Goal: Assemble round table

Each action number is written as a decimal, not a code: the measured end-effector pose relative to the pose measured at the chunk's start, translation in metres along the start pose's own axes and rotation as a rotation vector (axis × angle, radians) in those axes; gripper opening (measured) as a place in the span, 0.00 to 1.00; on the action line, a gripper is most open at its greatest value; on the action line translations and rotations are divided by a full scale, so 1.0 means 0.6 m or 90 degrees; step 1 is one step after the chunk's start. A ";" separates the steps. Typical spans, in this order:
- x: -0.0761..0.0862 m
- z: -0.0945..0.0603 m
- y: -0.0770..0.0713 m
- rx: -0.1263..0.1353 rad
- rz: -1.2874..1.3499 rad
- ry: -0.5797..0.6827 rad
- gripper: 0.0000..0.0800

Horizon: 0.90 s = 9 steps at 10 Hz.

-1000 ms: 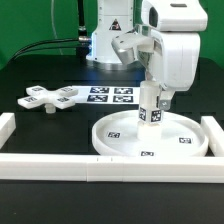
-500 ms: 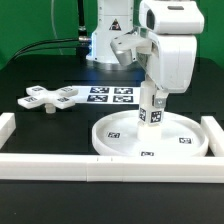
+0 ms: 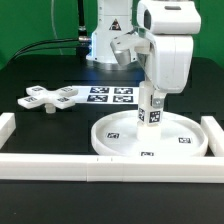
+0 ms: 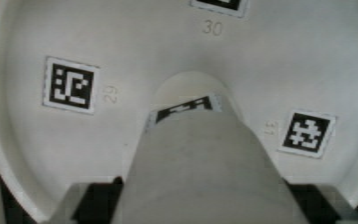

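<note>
A: Where the arm hangs above the disc [image 3: 108,140], what does the gripper [image 3: 151,96] hold?

B: The post [image 3: 150,112]. The jaws are narrowed onto its upper part and grip it from two sides. It stands upright.

A: And where over the disc is it?

B: At the middle, inside the rim. Its lower end is at the top of the disc's raised hub. Whether it touches or sits just above, I cannot tell from the exterior view.

A: Does the wrist view help?

B: A little. There the post [image 4: 194,160] runs away from the camera toward the centre of the disc [image 4: 34,130], with a dark finger [image 4: 101,198] at each side of it near the camera. Its far end carries a tag [image 4: 190,104], and three more tags lie on the disc floor, one on each side of the post and one beyond its far end. Contact is hidden there too.

A: The cross [image 3: 52,97]?

B: It stands on a short stem on the black table [image 3: 40,60], well apart from the disc, toward the exterior view's left. Just beside it, toward the right, lies the marker board [image 3: 110,95].

A: And the bars?

B: White bars [image 3: 60,166] border the table. The disc lies close to the front one and to the one at the exterior view's right.
</note>
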<state>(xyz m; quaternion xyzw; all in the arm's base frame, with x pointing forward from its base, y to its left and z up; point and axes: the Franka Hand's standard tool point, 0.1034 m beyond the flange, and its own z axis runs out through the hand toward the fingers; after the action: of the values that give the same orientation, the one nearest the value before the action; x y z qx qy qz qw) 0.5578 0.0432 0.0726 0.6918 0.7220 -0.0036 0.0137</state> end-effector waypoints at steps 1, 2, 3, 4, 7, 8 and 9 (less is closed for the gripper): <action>0.000 0.000 0.000 0.000 0.046 0.000 0.51; 0.001 0.001 0.000 0.000 0.127 0.003 0.51; 0.002 0.002 0.001 -0.002 0.216 0.007 0.51; 0.008 0.002 0.004 -0.007 0.309 0.009 0.51; 0.003 0.001 0.006 -0.019 0.564 0.027 0.51; 0.001 0.003 0.005 -0.013 0.645 0.033 0.51; -0.001 0.003 0.006 -0.007 0.723 0.043 0.51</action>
<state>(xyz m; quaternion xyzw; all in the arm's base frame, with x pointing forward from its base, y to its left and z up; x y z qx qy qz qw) 0.5613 0.0427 0.0708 0.9710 0.2371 0.0303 -0.0058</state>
